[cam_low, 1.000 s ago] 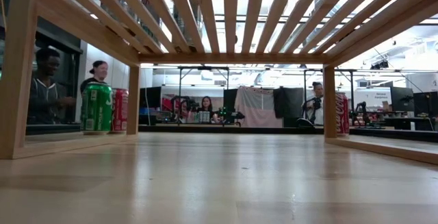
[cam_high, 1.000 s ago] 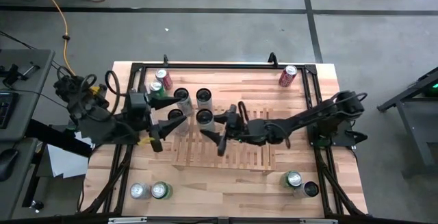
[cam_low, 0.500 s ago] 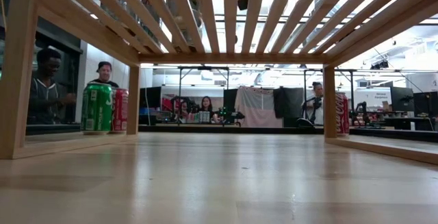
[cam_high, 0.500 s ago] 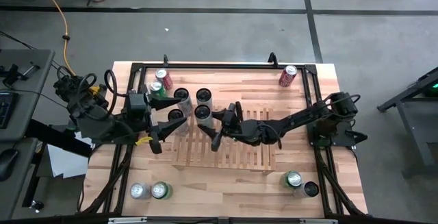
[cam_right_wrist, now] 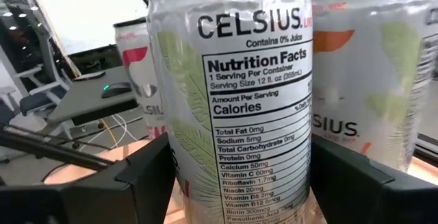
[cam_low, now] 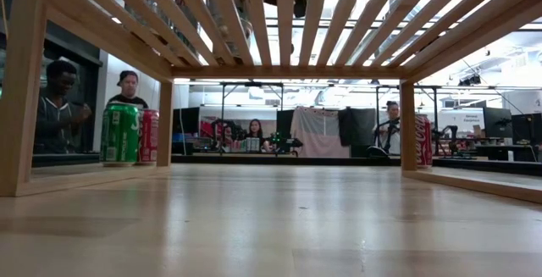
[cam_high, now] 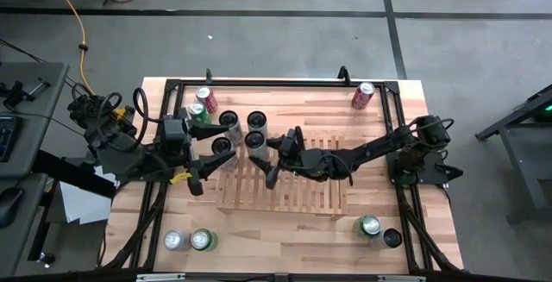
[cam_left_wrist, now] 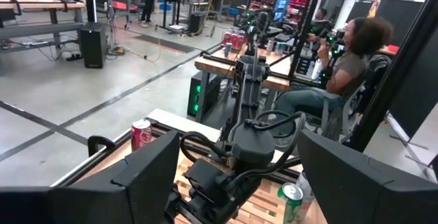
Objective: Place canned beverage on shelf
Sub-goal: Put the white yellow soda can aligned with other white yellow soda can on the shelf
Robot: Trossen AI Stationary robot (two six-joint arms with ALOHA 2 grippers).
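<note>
The right gripper (cam_high: 269,157) stood open around a can (cam_right_wrist: 236,101) on the shelf (cam_high: 302,197), probably to clear it, while the left gripper (cam_high: 210,168) waited open beside.

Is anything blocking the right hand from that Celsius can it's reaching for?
Nothing visible. The right hand has its open fingers on either side of the Celsius can, which stands on the shelf with other cans close beside it.
</note>
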